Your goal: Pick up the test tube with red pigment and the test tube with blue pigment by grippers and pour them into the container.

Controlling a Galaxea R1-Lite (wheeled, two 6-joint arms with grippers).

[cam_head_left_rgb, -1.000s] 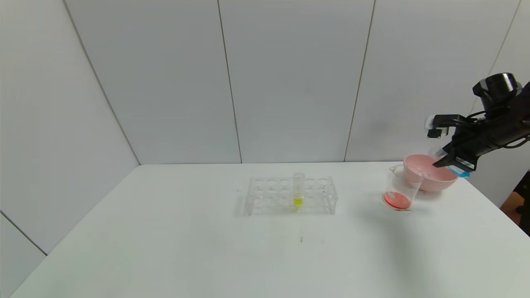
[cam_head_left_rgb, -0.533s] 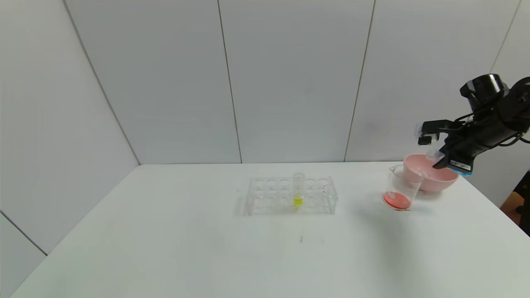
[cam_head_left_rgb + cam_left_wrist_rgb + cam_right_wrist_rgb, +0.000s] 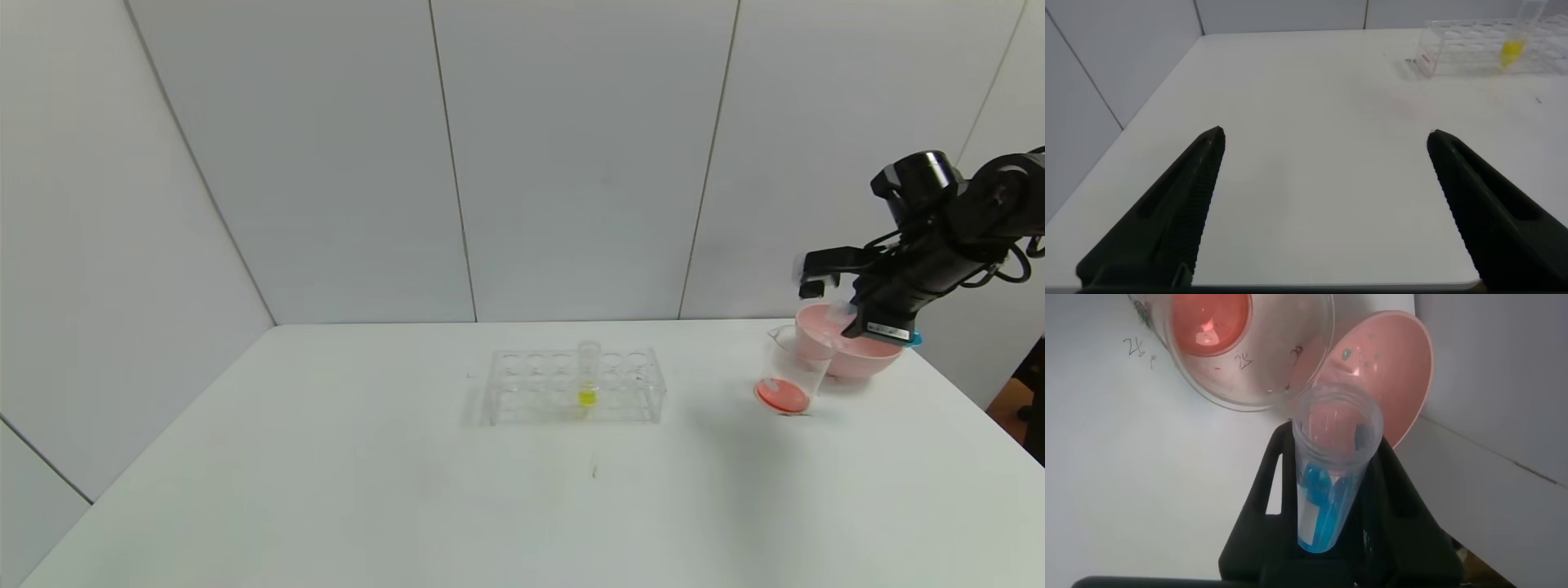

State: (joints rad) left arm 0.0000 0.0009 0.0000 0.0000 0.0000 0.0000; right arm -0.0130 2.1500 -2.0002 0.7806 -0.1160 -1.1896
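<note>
On the table (image 3: 326, 490), the rack (image 3: 574, 386) sits at the centre with one tube (image 3: 588, 374) standing in it, in the front row. The beaker (image 3: 788, 371) stands well off at the rack's 3 o'clock, and the bowl (image 3: 857, 353) is just beside the beaker at its 2 o'clock. The right gripper (image 3: 853, 325) hangs over the bowl's near rim, clamping the blue tube (image 3: 1333, 469) with its mouth tipped toward the beaker; the left gripper (image 3: 1323, 143) hovers off the table's near edge at the rack's 8 o'clock.
</note>
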